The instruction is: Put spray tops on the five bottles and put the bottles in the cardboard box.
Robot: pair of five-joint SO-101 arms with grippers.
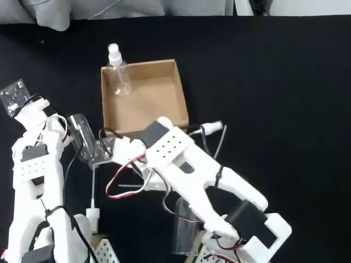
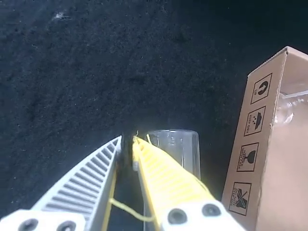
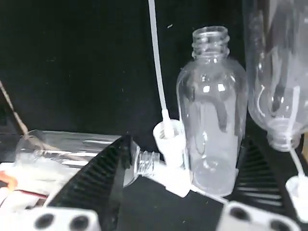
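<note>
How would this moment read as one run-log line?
cardboard box: one capped bottle inside | left gripper: shut, beside clear bottle | right gripper: open, facing loose spray top

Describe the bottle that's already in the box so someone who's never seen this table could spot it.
Find the open brown box in the middle of the black table. In its far left corner a clear bottle leans against the wall, its neck poking past the rim. It is the one bottle inside the box, and it has a white spray top on it.
</note>
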